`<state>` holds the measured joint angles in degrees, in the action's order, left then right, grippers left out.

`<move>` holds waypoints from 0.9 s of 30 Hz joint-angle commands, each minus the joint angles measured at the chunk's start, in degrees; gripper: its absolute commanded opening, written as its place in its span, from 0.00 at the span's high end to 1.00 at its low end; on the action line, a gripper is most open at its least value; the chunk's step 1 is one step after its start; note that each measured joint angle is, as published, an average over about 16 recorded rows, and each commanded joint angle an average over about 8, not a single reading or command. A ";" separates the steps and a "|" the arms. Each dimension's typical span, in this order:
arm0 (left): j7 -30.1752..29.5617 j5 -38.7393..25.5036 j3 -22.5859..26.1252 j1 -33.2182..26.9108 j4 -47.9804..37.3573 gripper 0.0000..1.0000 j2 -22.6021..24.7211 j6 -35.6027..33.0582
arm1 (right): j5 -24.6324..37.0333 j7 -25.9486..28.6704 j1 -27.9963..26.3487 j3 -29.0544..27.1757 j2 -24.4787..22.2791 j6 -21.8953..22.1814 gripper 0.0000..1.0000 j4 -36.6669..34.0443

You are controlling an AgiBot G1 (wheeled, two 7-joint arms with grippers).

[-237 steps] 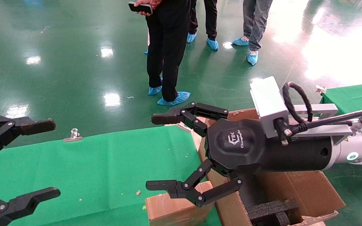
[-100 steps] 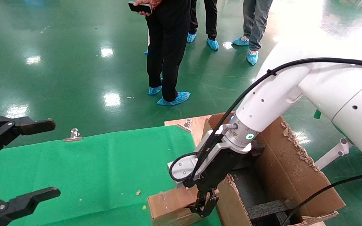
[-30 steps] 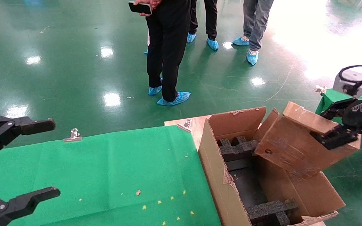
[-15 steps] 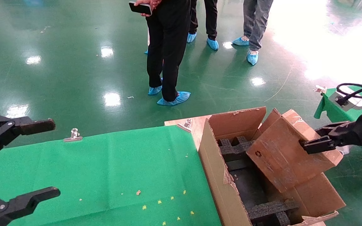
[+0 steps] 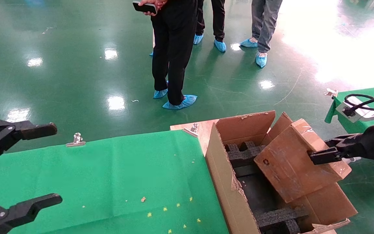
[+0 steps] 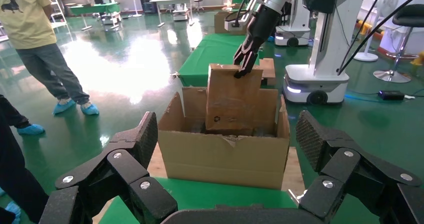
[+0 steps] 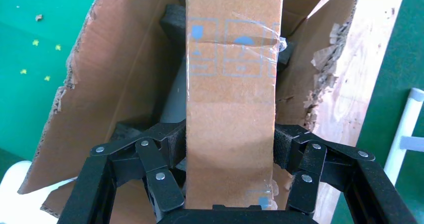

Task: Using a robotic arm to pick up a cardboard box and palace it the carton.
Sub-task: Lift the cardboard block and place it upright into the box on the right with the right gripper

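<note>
Head view: the scuffed, flat cardboard box (image 5: pixel 295 159) tilts over the corrugated carton (image 5: pixel 226 182), clamped by the right gripper (image 5: pixel 325 152); black foam blocks (image 5: pixel 243 152) lie inside. Left wrist view: the left gripper (image 6: pixel 225 159), fingers spread, faces the carton. Right wrist view: fingers (image 7: pixel 160 156) squeeze the taped box.

One cardboard box (image 5: pixel 292 162); one carton (image 5: pixel 226 182); two hands (image 5: pixel 323 152) (image 5: pixel 18 169); three bystanders (image 5: pixel 174 48); three clips (image 5: pixel 76 139).

The yellow T-shirt (image 6: pixel 22 11) of a bystander reads "ELESS" above a small dog figure. A black recycling mark sits on the cardboard box (image 5: pixel 295 162), on the broad face pressed by a finger of the right claw (image 7: pixel 230 156). Faint blue handling pictograms mark its narrow side, just ahead of that claw.
</note>
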<state>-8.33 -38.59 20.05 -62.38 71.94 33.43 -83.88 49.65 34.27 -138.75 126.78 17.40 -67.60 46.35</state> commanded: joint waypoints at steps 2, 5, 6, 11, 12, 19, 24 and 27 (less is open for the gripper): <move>0.00 0.00 0.00 0.00 0.00 0.00 0.00 0.00 | 0.22 0.25 -0.15 0.08 -0.15 0.34 1.00 0.57; 0.00 0.00 0.00 0.00 0.00 0.00 0.00 0.00 | 0.12 0.10 -0.06 0.05 -0.03 0.09 1.00 0.11; 0.00 0.00 0.00 0.00 -0.01 0.00 0.00 0.00 | 0.04 0.19 0.04 0.07 0.03 0.03 1.00 0.02; 0.00 0.00 0.00 0.00 -0.01 0.00 0.00 0.00 | 0.08 3.10 1.41 0.83 1.08 1.25 1.00 -0.24; 0.00 0.00 0.00 0.00 -0.01 0.00 0.00 0.00 | 0.20 4.24 1.85 1.12 1.49 1.76 1.00 -0.33; 0.01 0.00 0.00 0.00 -0.02 0.00 0.00 0.00 | 2.00 12.46 4.29 3.13 4.38 6.26 1.00 0.22; 0.01 0.00 0.01 0.00 -0.02 0.00 0.00 0.00 | 3.88 16.66 4.81 4.20 5.35 9.52 1.00 1.64; 0.01 0.01 0.01 0.00 -0.02 0.00 0.00 0.00 | 5.12 19.28 4.81 4.82 5.64 11.38 1.00 2.66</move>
<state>-8.33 -38.58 20.06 -62.39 71.93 33.42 -83.88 54.75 53.59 -133.99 131.61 22.92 -56.29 49.29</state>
